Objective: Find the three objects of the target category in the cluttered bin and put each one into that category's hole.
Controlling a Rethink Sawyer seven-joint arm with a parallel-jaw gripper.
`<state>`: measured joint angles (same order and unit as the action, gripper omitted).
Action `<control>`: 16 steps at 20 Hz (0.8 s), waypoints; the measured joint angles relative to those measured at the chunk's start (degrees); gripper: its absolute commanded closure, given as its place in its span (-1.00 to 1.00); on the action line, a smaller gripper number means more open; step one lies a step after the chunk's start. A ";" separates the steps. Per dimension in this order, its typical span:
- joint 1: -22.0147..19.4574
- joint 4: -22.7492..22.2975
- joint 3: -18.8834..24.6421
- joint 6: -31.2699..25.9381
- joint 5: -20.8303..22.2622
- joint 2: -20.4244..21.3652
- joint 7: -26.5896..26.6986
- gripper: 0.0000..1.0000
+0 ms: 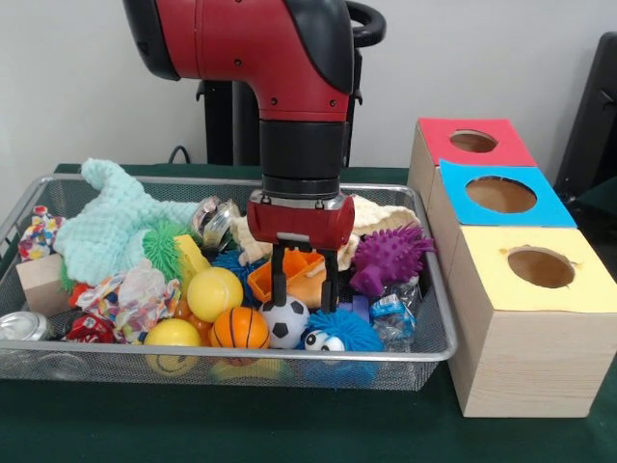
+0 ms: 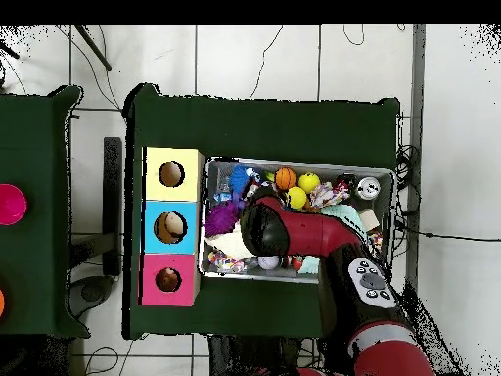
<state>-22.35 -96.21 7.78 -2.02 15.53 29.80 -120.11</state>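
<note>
The claw (image 1: 305, 280) hangs at a slight tilt in the middle of the bin (image 1: 439, 352), its two black fingers spread apart with nothing held between them; their tips stand just above the soccer ball (image 1: 285, 321), with an orange plastic piece (image 1: 301, 275) showing behind and between them. At four o'clock from the claw lies a blue fuzzy toy with goggle eyes (image 1: 337, 335); at two o'clock sits a purple spiky ball (image 1: 388, 258). At seven o'clock rests a small basketball (image 1: 239, 329), at nine o'clock a yellow ball (image 1: 214, 293), and farther toward ten o'clock a pale green knitted cloth (image 1: 114, 224).

The bin itself stands on the green tabletop (image 1: 241, 424), still heaped with clutter. Just beside it at three o'clock stand three wooden boxes: the yellow-topped box (image 1: 536, 318) nearest, then the blue-topped box (image 1: 501, 198), then the red-topped box (image 1: 474, 143).

As for progress, the overhead view shows something pale inside the blue box's hole (image 2: 170, 227), though I cannot tell what; the other two holes look dark. So most of the sorting seems left to do, and the claw appears poised for a pick rather than carrying anything.
</note>
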 measured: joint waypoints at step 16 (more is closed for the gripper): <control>0.06 4.34 0.01 1.45 0.01 -0.07 0.00 -1.00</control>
<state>-22.28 -91.87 7.79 -0.58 15.55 29.73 -120.11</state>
